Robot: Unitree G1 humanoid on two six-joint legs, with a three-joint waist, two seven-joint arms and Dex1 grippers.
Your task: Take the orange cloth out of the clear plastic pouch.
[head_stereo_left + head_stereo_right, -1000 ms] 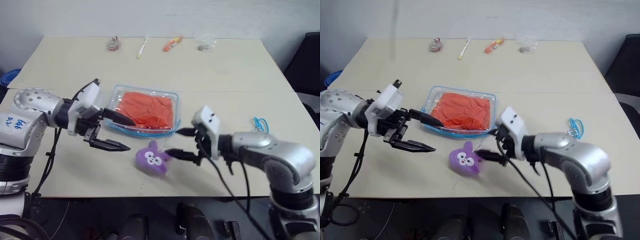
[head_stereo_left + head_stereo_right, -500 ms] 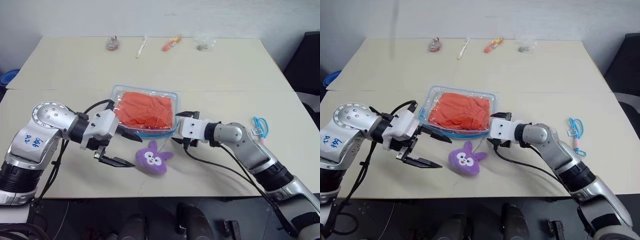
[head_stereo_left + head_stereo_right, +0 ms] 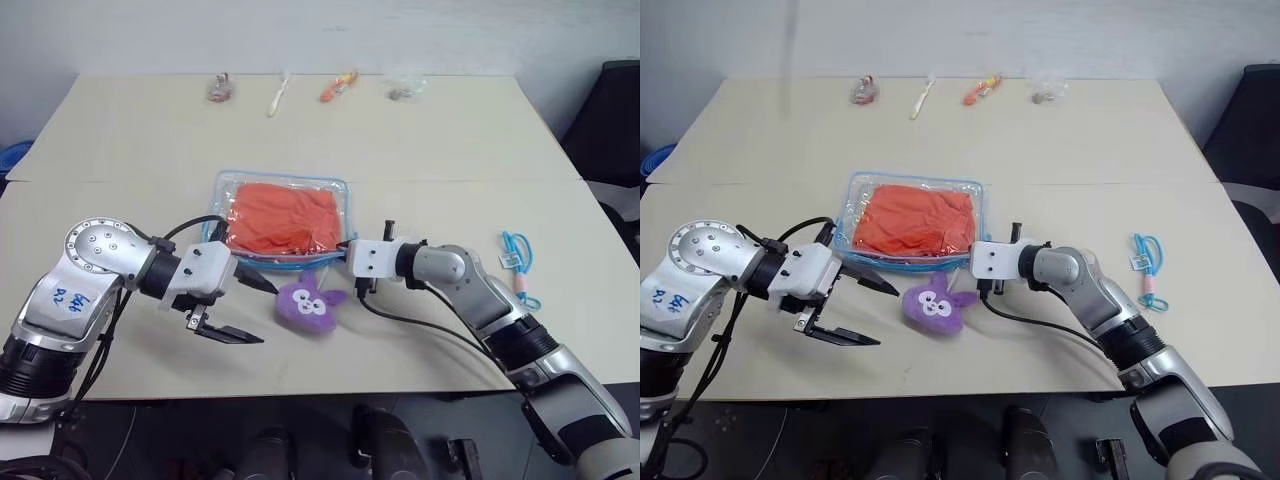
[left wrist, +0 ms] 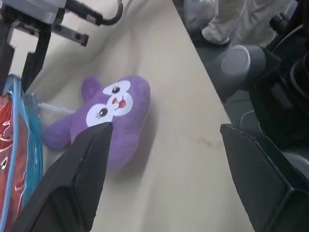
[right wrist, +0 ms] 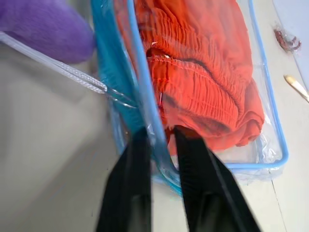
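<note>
A: Where is the orange cloth (image 3: 281,216) found?

B: It is seen inside the clear plastic pouch (image 3: 283,183), which lies flat near the middle of the desk (image 3: 450,150). The cloth is folded and wrinkled, and it is enclosed by the pouch's light-blue trim.

A: How is the right tool (image 5: 161,145) set?

B: Its two black fingers are brought narrow, and the blue-trimmed edge of the pouch is pinched between them, as shown in the right wrist view. That edge is the pouch's corner toward 5 o'clock in the head views. Whether any of the cloth is caught in the pinch cannot be told.

A: And the left tool (image 3: 252,310)?

B: It is held wide, with nothing between its fingers. It hangs just above the desk at about 7 o'clock from the pouch, and it is pointed across toward the purple plush toy (image 3: 311,304). One finger tip lies close to the pouch's near edge; contact cannot be made out.

A: Where is the plush toy placed?

B: It is lain on the desk just beside the pouch's near edge, at 6 o'clock from it, between the two tools. A clear ribbed strap is seen running from beside it to the pouch.

A: What else is carried by the desk?

B: Small items are lined along the far edge at 12 o'clock, among them a pale toothbrush (image 3: 275,94) and a crumpled clear wrapper (image 3: 406,89). A light-blue cord loop (image 3: 515,252) is laid at 3 o'clock, well apart from the pouch.
</note>
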